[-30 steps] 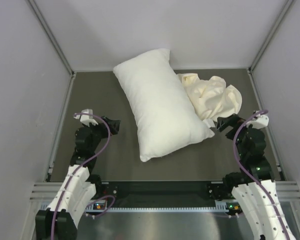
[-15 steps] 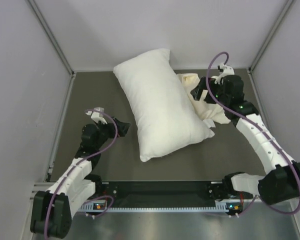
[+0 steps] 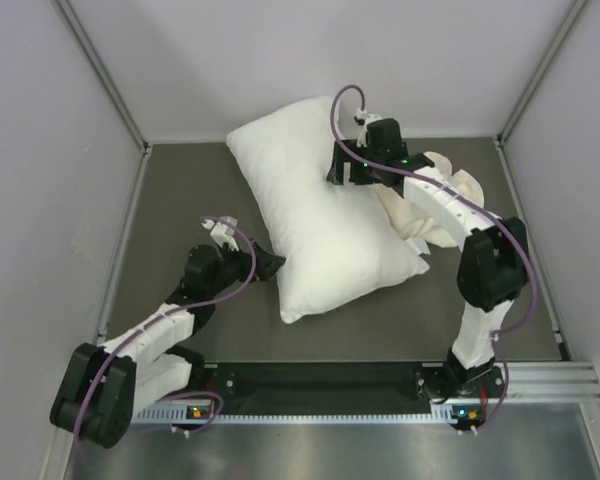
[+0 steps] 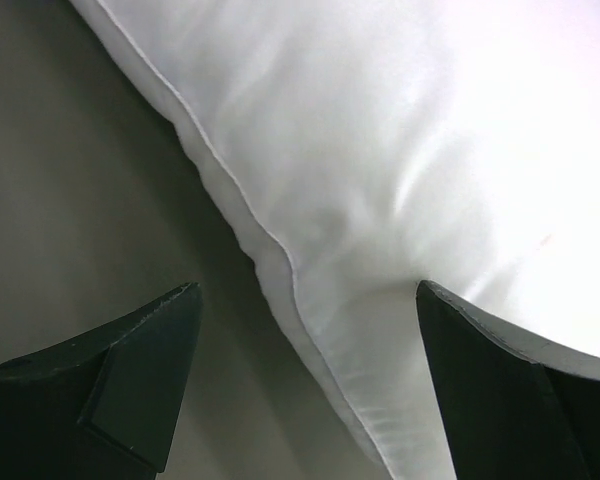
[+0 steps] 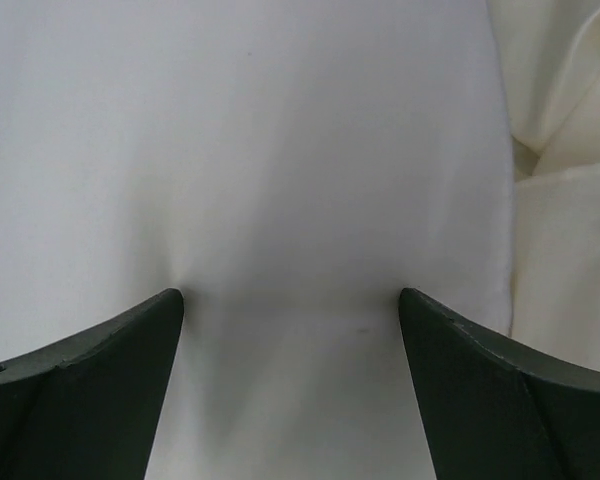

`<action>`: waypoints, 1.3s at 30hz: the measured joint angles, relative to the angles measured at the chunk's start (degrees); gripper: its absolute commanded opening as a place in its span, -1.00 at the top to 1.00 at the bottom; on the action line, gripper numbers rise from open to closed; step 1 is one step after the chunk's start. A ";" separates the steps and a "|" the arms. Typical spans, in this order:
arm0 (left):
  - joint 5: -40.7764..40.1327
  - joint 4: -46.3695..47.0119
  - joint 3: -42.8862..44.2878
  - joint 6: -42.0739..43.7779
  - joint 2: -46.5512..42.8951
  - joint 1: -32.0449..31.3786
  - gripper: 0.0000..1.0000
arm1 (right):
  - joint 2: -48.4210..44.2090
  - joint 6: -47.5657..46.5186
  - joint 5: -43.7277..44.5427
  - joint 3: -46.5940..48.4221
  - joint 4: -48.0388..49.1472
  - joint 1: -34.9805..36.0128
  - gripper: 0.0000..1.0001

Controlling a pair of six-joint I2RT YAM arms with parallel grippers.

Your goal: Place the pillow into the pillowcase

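Pillow first, from the top view: a plump, bright white cushion with rounded corners lying on the dark table, its long axis running from 11 o'clock to 5 o'clock. The pillowcase, a limp, creamy, wrinkled heap, is bunched against its side at about 2 o'clock. The left gripper reaches in at the pillow's 8 o'clock edge, and the right gripper sits over its upper part near 1 o'clock. In the left wrist view, the dark fingers stand wide apart, straddling the seamed edge where the pillow meets the table and closed on nothing. In the right wrist view, the fingers are likewise spread and seem to dimple the smooth fabric between them, with cream folds at 3 o'clock. By its look the pillow is light, soft and springy. It will likely squash under a pinch, so a seam or corner probably offers the surest hold. The case looks floppy and will need its opening found and held wide.
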 measured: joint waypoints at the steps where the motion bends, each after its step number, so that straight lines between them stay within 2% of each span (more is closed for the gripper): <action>1: -0.46 -0.09 -0.02 -0.50 -0.17 -1.05 -0.82 | 2.38 -0.02 -0.59 1.79 -0.46 0.46 -0.71; 2: -1.01 -0.02 -0.13 -1.33 -0.48 -2.16 -0.82 | 4.70 -0.02 -1.14 3.72 -1.22 0.87 -0.58; 3: -1.70 -0.02 -0.48 -1.99 -1.14 -3.39 -0.79 | 6.71 -0.17 -1.66 5.51 -1.66 1.42 -0.54; 10: -11.28 -1.64 -5.90 -5.51 -11.47 -15.91 -0.74 | 15.41 -4.17 -6.80 19.30 -4.13 9.46 -0.53; 14: -17.29 -3.96 -7.26 -5.88 -14.95 -21.07 -0.75 | 16.33 -7.17 -10.25 25.09 -3.98 16.61 -0.87; 18: -21.38 -7.89 -6.91 -5.20 -14.21 -22.16 -0.76 | 14.73 -7.89 -11.02 26.14 -2.89 20.39 -0.99; 24: -24.52 -10.56 0.26 -3.30 -6.69 -22.67 -0.79 | 3.19 -7.93 -4.33 13.07 -2.82 15.39 -0.99; 34: -29.66 -11.87 14.93 -1.55 10.80 -22.36 -0.83 | -30.56 -2.93 12.02 -20.13 -1.31 0.26 -1.00; 39: -28.74 -16.57 21.64 -0.85 15.19 -20.50 -0.82 | -37.55 0.63 14.01 -33.24 -0.98 -8.07 -0.99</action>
